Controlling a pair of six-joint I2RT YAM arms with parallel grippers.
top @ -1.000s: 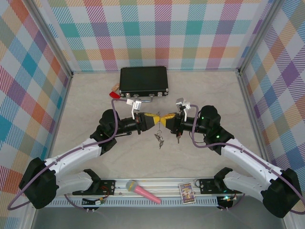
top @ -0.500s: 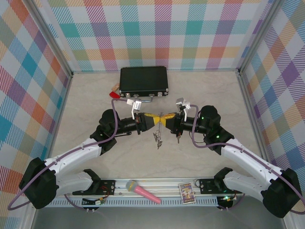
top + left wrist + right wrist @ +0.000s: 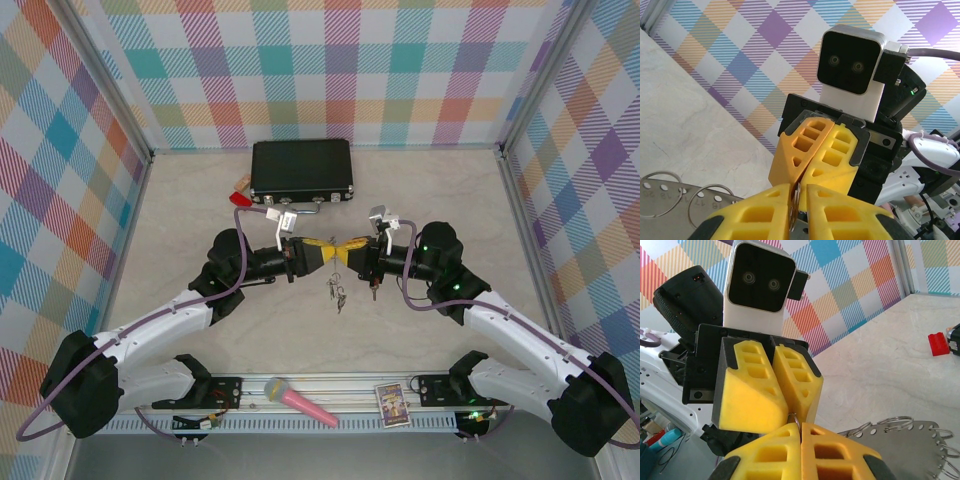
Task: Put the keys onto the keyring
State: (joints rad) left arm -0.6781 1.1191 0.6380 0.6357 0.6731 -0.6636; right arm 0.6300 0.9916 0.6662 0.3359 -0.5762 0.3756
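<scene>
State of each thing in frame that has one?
left tool: shut on a keyring loop
right tool: shut on the same loop
keyring: lifted, hanging below both tools
keys: dangling under the tools
black case: closed
pink microphone: lying on its side

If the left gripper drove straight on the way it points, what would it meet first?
The right gripper, facing it nearly tip to tip; only a thin metal ring pinched in the left gripper lies between. Whether the tips already touch is unclear.

Keys [image 3: 337,291] (small, bunched) dangling beneath grey keyring [image 3: 910,440]
</scene>
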